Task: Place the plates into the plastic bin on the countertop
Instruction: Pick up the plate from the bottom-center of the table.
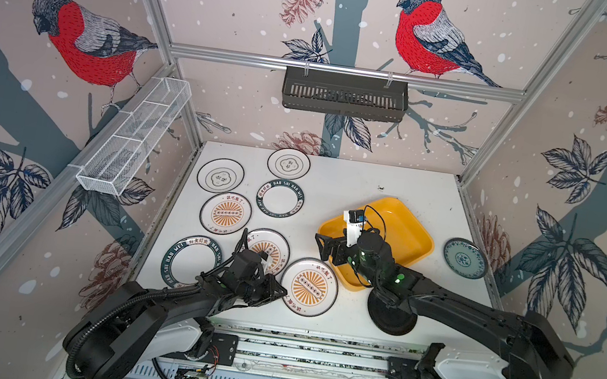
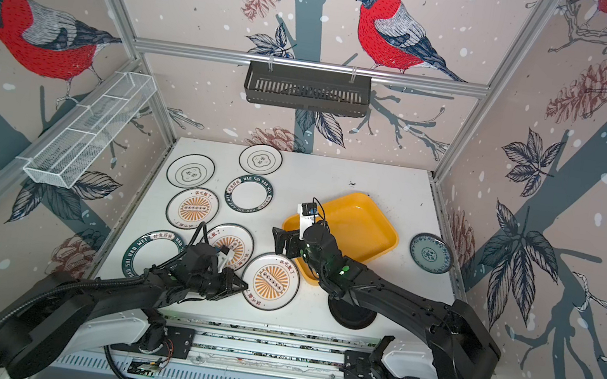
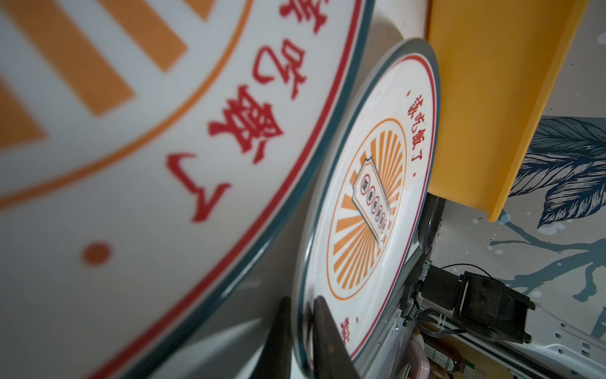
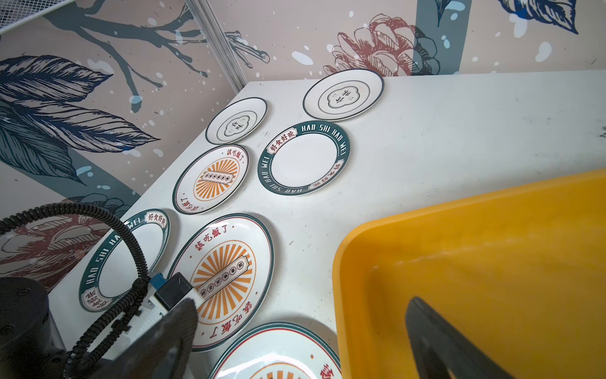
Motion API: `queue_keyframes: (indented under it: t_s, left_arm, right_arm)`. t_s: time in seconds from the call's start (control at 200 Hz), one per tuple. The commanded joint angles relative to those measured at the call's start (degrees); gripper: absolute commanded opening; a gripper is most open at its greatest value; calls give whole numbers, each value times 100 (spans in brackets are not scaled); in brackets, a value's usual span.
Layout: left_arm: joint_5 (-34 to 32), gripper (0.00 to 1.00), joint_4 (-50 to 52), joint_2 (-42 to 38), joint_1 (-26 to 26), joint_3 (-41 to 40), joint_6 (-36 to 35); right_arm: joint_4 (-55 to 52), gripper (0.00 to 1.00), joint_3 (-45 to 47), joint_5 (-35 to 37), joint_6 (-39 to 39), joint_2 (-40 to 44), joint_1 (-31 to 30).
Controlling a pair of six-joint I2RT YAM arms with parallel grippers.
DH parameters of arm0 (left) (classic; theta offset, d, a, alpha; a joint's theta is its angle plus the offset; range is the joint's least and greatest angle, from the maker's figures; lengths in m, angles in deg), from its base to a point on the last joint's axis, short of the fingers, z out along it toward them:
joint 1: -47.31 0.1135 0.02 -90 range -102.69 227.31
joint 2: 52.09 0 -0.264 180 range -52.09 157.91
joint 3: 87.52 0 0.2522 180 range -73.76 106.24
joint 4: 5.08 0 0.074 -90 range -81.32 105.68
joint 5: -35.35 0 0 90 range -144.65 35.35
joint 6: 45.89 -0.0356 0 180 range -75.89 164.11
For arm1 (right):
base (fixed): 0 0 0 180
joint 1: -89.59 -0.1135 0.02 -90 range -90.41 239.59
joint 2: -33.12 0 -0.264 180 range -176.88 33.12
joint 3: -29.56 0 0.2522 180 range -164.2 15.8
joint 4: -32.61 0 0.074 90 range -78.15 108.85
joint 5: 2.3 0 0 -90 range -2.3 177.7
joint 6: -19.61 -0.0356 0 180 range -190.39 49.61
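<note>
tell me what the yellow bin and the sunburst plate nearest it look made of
Yellow bin: probably moulded plastic, smooth semi-gloss; even colour, rounded corners, soft sheen.
Sunburst plate: glazed ceramic or melamine, cannot tell which; glossy face with reflections near its rim, crisp printed pattern.

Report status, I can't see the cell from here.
Left fingers shut on front sunburst plate's rim. Right fingers open, above yellow bin's edge. Bin shows no plates; right arm crosses its near side.
</note>
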Motion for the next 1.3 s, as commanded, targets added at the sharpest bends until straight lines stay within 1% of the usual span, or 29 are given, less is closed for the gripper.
queue_keyframes:
  t_s: [0.0, 0.075, 0.195, 0.26, 0.395, 0.47, 0.545, 0.615, 0.675, 0.72, 0.73, 0.801, 0.901, 1.021, 1.111, 1.296]
  left_arm:
    - [114, 9, -279, 25, 43, -14, 114]
    - [89, 5, -198, -66, 73, -17, 141]
    - [76, 3, 11, -279, 124, -10, 132]
    - [85, 0, 135, -412, 145, 21, 117]
    - [71, 0, 477, -685, 159, 150, 58]
    - [234, 0, 583, -784, 198, 234, -27]
    - [357, 0, 980, -867, 238, 396, -223]
    - [515, 0, 1531, -947, 285, 701, -465]
    - [753, 0, 1747, -1033, 342, 915, -534]
    - [819, 0, 1970, -1106, 366, 1124, -665]
    - [820, 0, 2033, -1121, 365, 1170, -700]
    - [751, 0, 2698, -1157, 396, 1629, -1199]
    - [683, 0, 3712, -893, 466, 2380, -1864]
    - [679, 0, 4341, -428, 469, 3095, -2341]
    - [687, 0, 4249, -165, 463, 3387, -2381]
    - [1022, 0, 2982, 412, 463, 3605, -1822]
  right_arm:
    - [55, 100, 3, 153, -2, 8, -12]
    - [66, 100, 22, 189, -15, 19, -9]
    - [99, 100, 49, 224, -24, 42, 3]
    - [118, 100, 49, 232, -29, 52, 2]
    - [165, 100, 42, 215, 2, 80, 2]
    - [190, 100, 36, 198, 17, 105, 8]
    - [202, 100, 32, 162, 21, 146, 21]
    - [200, 100, 23, 128, 21, 190, 48]
    - [229, 100, 32, 94, -15, 215, 86]
    - [283, 100, 61, 0, -84, 218, 165]
    - [298, 100, 66, -23, -90, 326, 180]
    - [432, 100, 143, -185, -223, 479, 324]
    - [575, 100, 248, -310, -368, 691, 529]
    - [619, 100, 371, -347, -506, 951, 745]
    - [558, 100, 418, -225, -471, 1185, 859]
    - [310, 100, 504, 44, -396, 1619, 1160]
